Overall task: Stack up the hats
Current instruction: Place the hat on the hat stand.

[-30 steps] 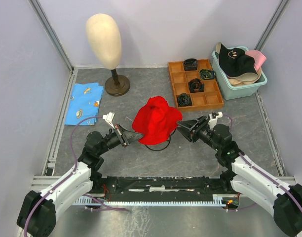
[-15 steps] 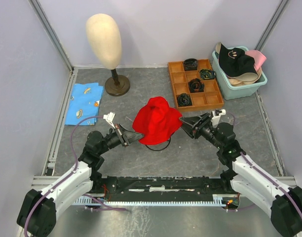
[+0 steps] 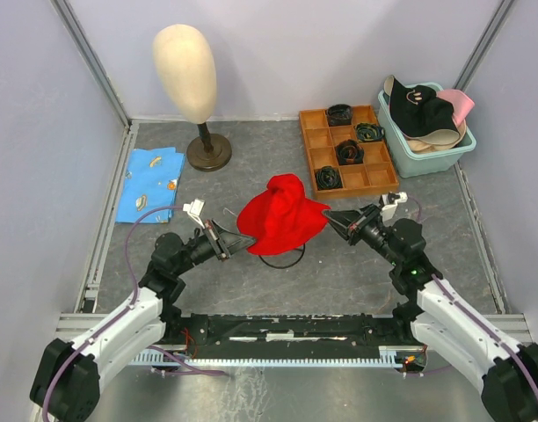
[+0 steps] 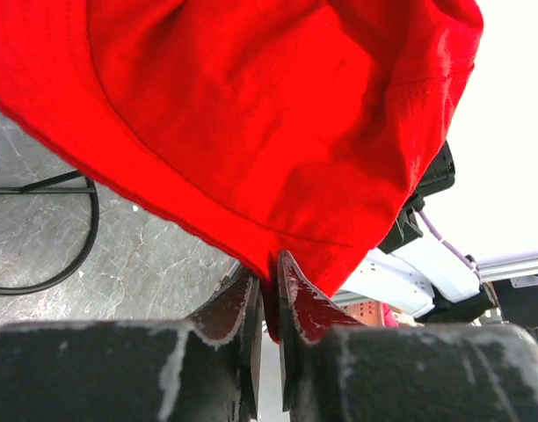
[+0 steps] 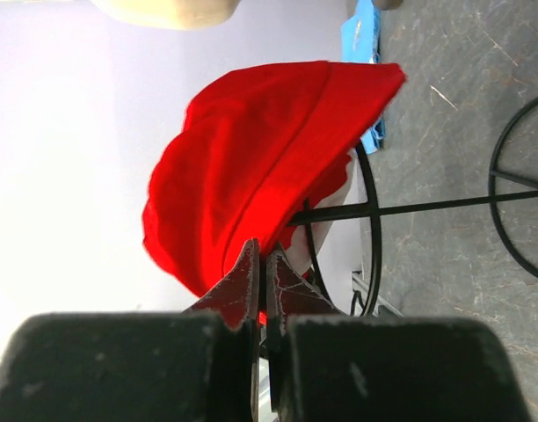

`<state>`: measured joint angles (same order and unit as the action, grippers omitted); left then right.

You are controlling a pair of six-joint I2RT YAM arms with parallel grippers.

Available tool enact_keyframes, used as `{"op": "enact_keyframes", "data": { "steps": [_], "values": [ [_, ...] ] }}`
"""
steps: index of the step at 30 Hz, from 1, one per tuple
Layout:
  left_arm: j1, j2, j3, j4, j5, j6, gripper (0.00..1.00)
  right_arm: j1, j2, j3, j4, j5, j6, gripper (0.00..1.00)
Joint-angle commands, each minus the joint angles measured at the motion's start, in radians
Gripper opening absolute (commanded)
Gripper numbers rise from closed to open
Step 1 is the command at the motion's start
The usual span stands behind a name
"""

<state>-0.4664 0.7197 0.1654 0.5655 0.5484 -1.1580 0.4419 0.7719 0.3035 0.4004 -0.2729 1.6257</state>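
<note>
**Two pinches, one slim**

From above, we see the red hat (image 3: 278,224) held over the wire stand (image 3: 285,260). Left wrist: our left gripper (image 4: 269,268) clamps its brim at 6 o'clock. Right wrist: our right gripper (image 5: 262,259) nips only the edge at 6 o'clock, so tugging could slip it.

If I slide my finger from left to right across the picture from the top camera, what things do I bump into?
First the blue cloth → cream mannequin head on its stand → red hat → wooden tray with compartments → teal tub.
</note>
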Motion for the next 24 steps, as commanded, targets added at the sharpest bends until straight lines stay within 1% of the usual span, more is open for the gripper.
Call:
{"op": "enact_keyframes", "data": {
  "steps": [1, 4, 5, 8, 11, 13, 15, 17, 20, 22, 24],
  "values": [
    [0.003, -0.064, -0.006, -0.005, -0.065, 0.005, 0.25, -0.022, -0.099, -0.028, -0.060, -0.003, -0.019, 0.00],
    [0.005, -0.127, -0.024, -0.070, -0.120, -0.005, 0.38, -0.028, -0.141, -0.044, -0.106, -0.003, -0.029, 0.00],
    [0.010, -0.149, -0.023, -0.100, -0.134, 0.000, 0.40, -0.029, -0.147, -0.044, -0.117, -0.003, -0.032, 0.00],
    [0.020, -0.193, -0.020, -0.172, -0.176, 0.011, 0.43, -0.031, -0.144, -0.042, -0.123, -0.014, -0.043, 0.00],
    [0.024, -0.202, -0.032, -0.182, -0.198, 0.004, 0.41, -0.032, -0.125, -0.030, -0.127, -0.032, -0.061, 0.00],
    [0.026, -0.189, -0.036, -0.179, -0.209, 0.001, 0.37, -0.031, -0.117, -0.023, -0.132, -0.044, -0.070, 0.00],
    [0.028, -0.170, -0.039, -0.166, -0.222, 0.003, 0.30, -0.032, -0.114, -0.019, -0.144, -0.052, -0.081, 0.00],
    [0.028, -0.146, -0.044, -0.136, -0.235, 0.001, 0.25, -0.031, -0.115, -0.018, -0.159, -0.061, -0.092, 0.00],
    [0.028, -0.096, -0.050, -0.081, -0.238, -0.002, 0.15, -0.031, -0.122, -0.023, -0.188, -0.073, -0.109, 0.00],
    [0.029, -0.063, -0.050, -0.050, -0.227, 0.003, 0.05, -0.032, -0.132, -0.029, -0.218, -0.074, -0.122, 0.00],
    [0.029, -0.041, -0.050, -0.032, -0.217, 0.008, 0.03, -0.033, -0.137, -0.034, -0.261, -0.076, -0.141, 0.00]
  ]
}}
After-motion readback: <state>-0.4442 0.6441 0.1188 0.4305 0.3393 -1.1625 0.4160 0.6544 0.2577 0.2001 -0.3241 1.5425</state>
